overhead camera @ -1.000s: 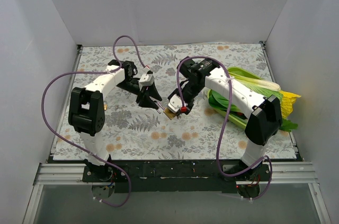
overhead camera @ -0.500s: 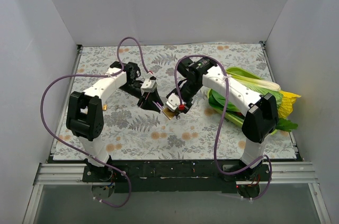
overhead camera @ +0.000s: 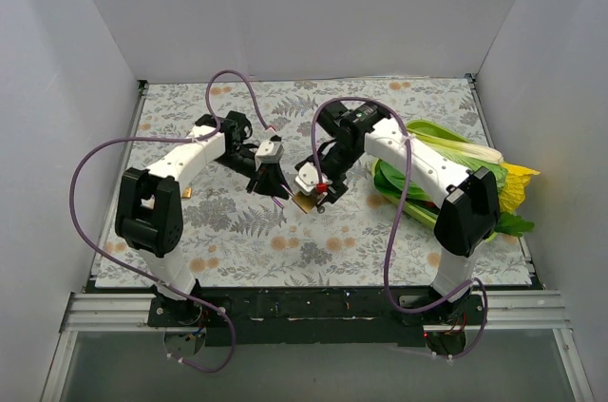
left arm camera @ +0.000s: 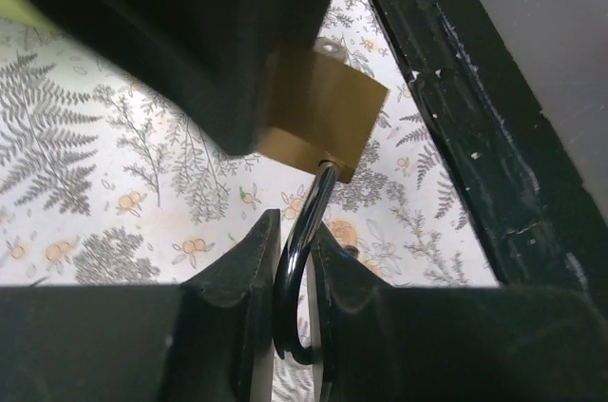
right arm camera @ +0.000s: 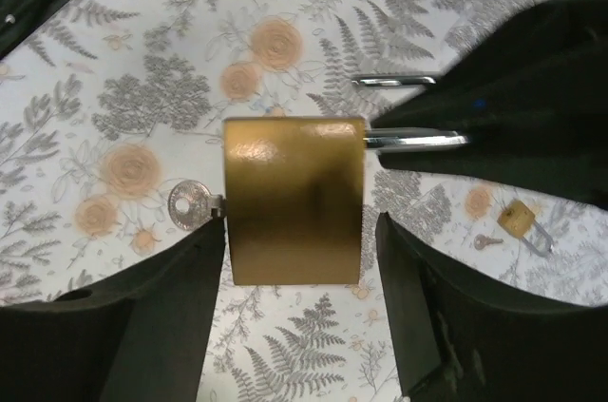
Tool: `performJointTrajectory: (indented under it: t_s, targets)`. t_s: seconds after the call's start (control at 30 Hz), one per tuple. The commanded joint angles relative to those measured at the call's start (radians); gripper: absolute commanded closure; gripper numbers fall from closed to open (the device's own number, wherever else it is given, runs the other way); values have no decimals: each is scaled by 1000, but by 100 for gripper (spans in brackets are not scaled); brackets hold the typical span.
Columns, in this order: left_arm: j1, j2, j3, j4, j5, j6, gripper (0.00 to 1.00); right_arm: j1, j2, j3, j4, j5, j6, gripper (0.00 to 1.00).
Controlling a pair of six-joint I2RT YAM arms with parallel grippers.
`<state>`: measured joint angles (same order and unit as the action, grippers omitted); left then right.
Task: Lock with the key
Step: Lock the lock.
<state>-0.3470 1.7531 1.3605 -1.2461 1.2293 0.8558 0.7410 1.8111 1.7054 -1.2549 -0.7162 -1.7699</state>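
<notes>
My right claw (right arm camera: pixel 299 231) has a finger on each side of the brass padlock (right arm camera: pixel 294 183) and has opened around its body without pinching it, while my left claw holds the lock by its shackle clear of the fern-printed table (overhead camera: pixel 237 231). In the right wrist view the padlock fills the middle of the frame with its long axis running left to right. The key (right arm camera: pixel 188 204) sticks out of the left face, in line with that axis, its round head bare and gripped by nothing. From the opposite, right face comes the shackle (right arm camera: pixel 418 141). One leg is seated in the body, while the free leg lies higher in the frame, past the body's upper edge, so I judge the lock to be open. My left claw (left arm camera: pixel 293 226) is pressed together on that shackle, just beyond the body. That puts it at the wrong end for the key, with the whole padlock between them. I judge the free leg must swing back and seat before the key turns. Further off, at the right edge of the right wrist view, a small second padlock (right arm camera: pixel 518 220) lies on the table. In the top view, leafy greens (overhead camera: pixel 475 169) sit at the right.
</notes>
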Motion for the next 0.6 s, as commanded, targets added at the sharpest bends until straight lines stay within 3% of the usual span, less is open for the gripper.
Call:
performJointTrajectory:
  t_s: [0.0,0.03,0.3,0.33,0.53,0.57]
  targets:
    - [45,-69,-12,120,101,-139,100,-49,-58,-32,145,-100,226,16]
    - [66,-63,-11,126,108,-164,100,-60,-70,-44,166,-92,260,10]
    - [126,-6,34,218,162,-326,100,-261,-94,-96,271,-118,568,6]
    - [128,-6,37,252,162,-349,100,-278,-110,-105,316,-118,701,5]
    - [126,-55,35,486,174,-621,100,-312,-257,-246,772,-52,1099,2]
    - [126,-64,29,534,176,-680,100,-313,-283,-318,872,-34,1262,2]
